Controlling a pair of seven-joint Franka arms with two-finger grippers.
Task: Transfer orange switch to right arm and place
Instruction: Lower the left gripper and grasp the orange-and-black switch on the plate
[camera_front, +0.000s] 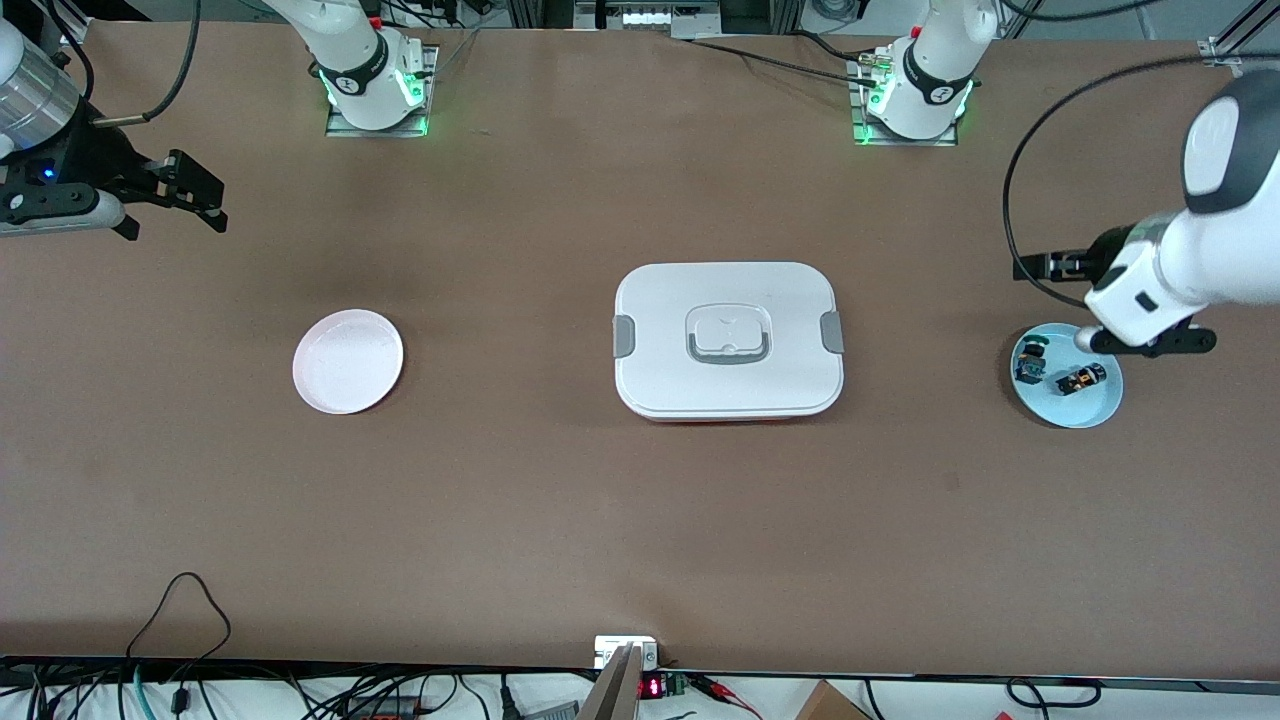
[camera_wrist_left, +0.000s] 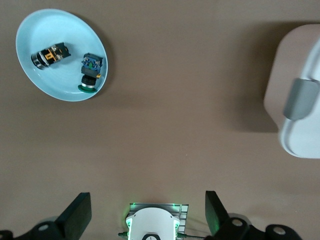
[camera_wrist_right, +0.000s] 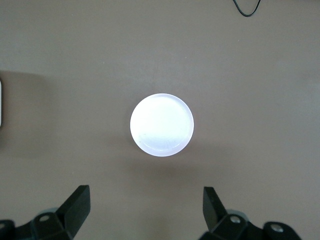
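The orange switch (camera_front: 1081, 380) lies on its side in the blue plate (camera_front: 1095, 408) at the left arm's end of the table, untouched. In the left wrist view it shows as a small black block with orange markings (camera_wrist_left: 50, 54), resting toward one rim of the plate (camera_wrist_left: 45, 85). Just beside it in the same plate, not touching it, sits a second small black part with a blue-green top (camera_front: 1030, 360) (camera_wrist_left: 91, 71).

The left gripper (camera_wrist_left: 148, 214) hangs above the table near the plate's farther rim, its fingers (camera_wrist_left: 80, 210) spread wide and holding nothing — the switch is well clear of them.

At the middle of the table stands a white lidded box (camera_front: 728, 340) with grey side clips and a recessed grey handle; one clipped corner of it (camera_wrist_left: 300, 100) shows in the left wrist view.

Toward the right arm's end lies a white plate (camera_front: 348, 361) (camera_wrist_right: 162, 125), bare. The right gripper (camera_front: 190, 190) waits in the air at that end of the table, high over the plate — its fingers (camera_wrist_right: 77, 202) also wide apart and empty.
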